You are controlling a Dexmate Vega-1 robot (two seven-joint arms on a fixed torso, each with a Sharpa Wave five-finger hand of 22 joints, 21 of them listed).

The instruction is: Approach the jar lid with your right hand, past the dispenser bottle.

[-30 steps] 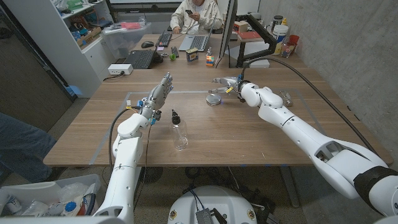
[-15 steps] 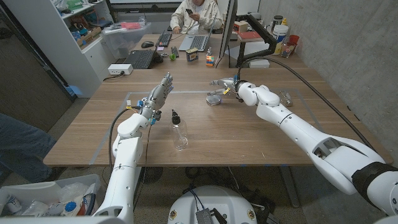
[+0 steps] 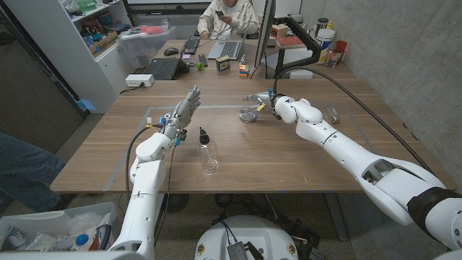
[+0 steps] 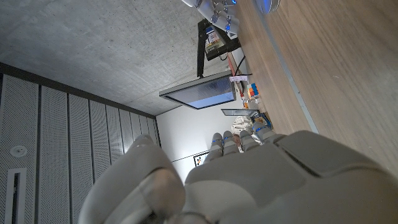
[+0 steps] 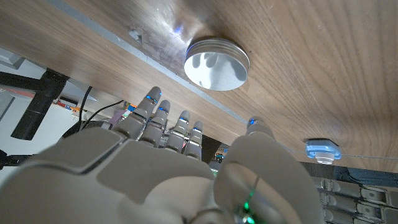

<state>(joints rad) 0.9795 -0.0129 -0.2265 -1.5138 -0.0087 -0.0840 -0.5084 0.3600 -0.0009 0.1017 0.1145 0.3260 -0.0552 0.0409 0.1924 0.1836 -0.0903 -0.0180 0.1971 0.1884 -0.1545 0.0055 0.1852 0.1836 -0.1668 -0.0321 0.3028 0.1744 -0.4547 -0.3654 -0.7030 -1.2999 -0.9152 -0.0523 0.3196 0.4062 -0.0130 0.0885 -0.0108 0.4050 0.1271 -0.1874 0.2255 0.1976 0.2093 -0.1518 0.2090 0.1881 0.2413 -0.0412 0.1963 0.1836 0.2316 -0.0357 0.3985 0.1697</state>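
The wooden tabletop (image 3: 289, 155) carries a clear dispenser bottle (image 3: 208, 153) with a black nozzle, standing upright near the middle. A round metal jar lid (image 3: 249, 115) lies flat farther back, well apart from the bottle. Pale tape lines (image 3: 216, 107) mark a rectangle on the wood. At the far end sit laptops (image 3: 164, 68), a keyboard (image 3: 191, 45) and a colourful cube (image 3: 244, 70)

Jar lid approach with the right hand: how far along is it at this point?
Done: the right hand has already reached beyond the dispenser bottle, which stands upright near the table's middle. In hand: it hovers open close by the jar lid; the right wrist view shows the lid ahead of the fingers, untouched. Left: closing the last gap. The left hand waits open, holding nothing.
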